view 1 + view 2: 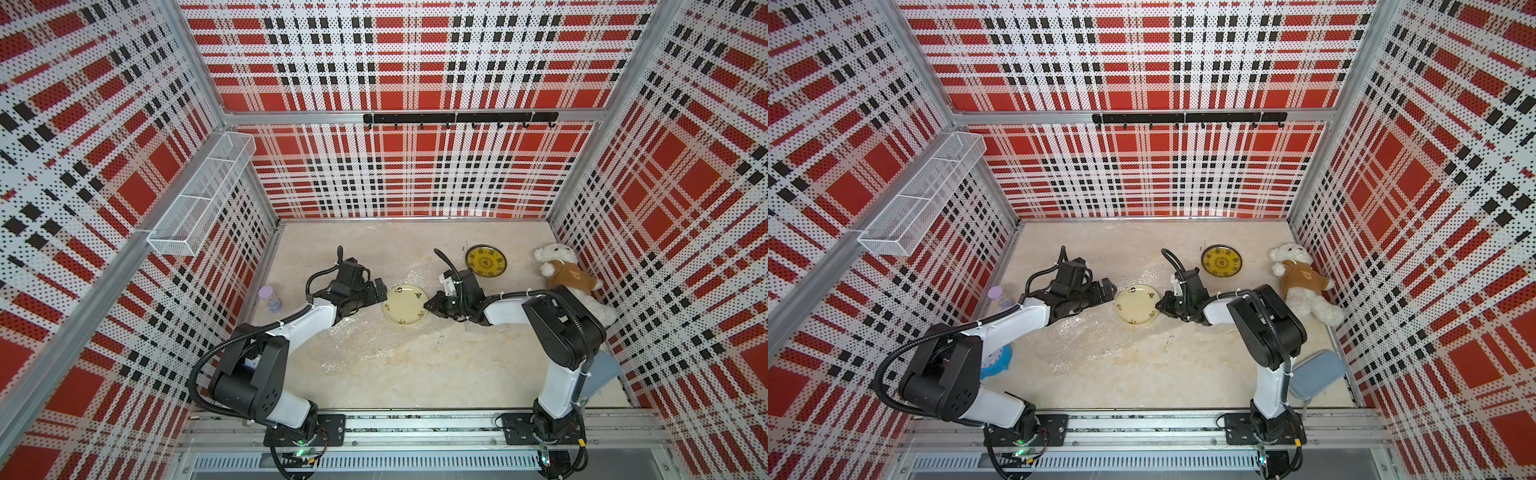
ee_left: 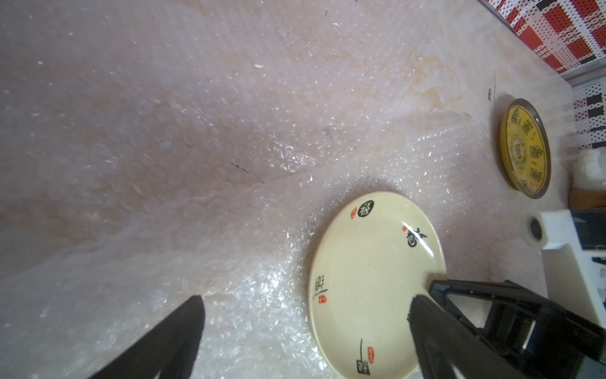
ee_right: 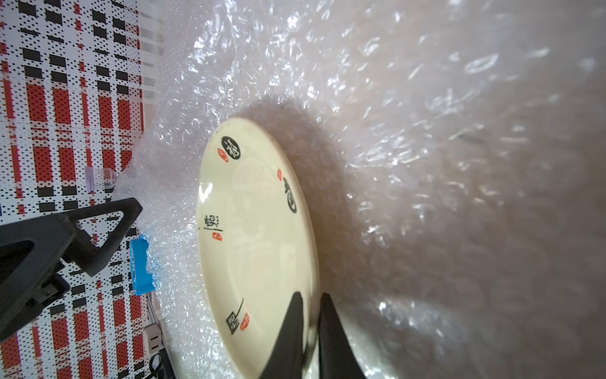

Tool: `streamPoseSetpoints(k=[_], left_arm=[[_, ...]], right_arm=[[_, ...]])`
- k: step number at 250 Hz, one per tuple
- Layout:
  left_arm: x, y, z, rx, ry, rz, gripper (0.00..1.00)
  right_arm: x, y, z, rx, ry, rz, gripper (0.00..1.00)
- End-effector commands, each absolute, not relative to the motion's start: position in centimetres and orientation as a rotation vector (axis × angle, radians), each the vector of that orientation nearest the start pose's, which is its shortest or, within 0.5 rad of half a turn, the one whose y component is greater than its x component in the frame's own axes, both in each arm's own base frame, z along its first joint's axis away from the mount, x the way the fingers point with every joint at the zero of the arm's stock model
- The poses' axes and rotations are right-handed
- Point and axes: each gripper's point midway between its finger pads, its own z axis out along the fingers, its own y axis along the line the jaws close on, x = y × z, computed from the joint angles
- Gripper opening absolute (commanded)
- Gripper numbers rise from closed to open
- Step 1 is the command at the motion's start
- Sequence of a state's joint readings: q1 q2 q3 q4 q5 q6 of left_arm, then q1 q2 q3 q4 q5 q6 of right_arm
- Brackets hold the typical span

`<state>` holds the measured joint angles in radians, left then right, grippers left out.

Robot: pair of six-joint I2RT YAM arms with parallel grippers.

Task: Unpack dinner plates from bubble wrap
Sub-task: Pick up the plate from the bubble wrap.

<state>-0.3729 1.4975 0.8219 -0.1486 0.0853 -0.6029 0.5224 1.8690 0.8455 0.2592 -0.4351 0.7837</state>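
Observation:
A cream dinner plate (image 1: 405,304) (image 1: 1136,304) with black and red characters lies on a spread sheet of bubble wrap (image 1: 365,336) (image 1: 1084,336) at mid-table. My right gripper (image 3: 310,295) (image 1: 428,307) is shut on the plate's right rim, one finger over the face (image 3: 255,236) and one under it. My left gripper (image 2: 306,298) (image 1: 380,291) stands open just left of the plate (image 2: 370,282), one finger over its edge, holding nothing. A second dinner plate (image 1: 485,260) (image 2: 524,147), yellow with a dark rim, lies bare at the back right.
A white teddy bear (image 1: 569,282) lies at the right wall and a lilac hourglass (image 1: 270,298) at the left wall. A grey-blue pouch (image 1: 1316,374) sits front right, a blue clock (image 1: 996,361) front left. A wire basket (image 1: 199,191) hangs on the left wall.

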Motion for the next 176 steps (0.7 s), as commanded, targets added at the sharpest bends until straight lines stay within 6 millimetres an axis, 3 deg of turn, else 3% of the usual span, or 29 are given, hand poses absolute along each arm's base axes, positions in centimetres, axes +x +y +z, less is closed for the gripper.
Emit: streamPoseSetpoints(k=[1, 58, 125, 176], left_arm=[[37.2, -16.3, 10.2, -0.244, 2.417, -0.565, 0.99], [37.1, -16.2, 10.2, -0.25, 2.415, -0.561, 0.99], [37.1, -16.2, 10.1, -0.252, 2.416, -0.559, 0.99], [37.2, -16.1, 10.3, -0.253, 2.41, -0.556, 0.99]], right_arm=[[35.3, 28.8, 3.9, 0.077, 2.474, 1.125, 0.09], [35.2, 28.8, 5.1, 0.075, 2.444, 1.146, 0.06], [35.5, 29.3, 9.3, 0.084, 2.362, 1.238, 0.05], [35.9, 28.1, 11.5, 0.11, 2.334, 1.235, 0.05]])
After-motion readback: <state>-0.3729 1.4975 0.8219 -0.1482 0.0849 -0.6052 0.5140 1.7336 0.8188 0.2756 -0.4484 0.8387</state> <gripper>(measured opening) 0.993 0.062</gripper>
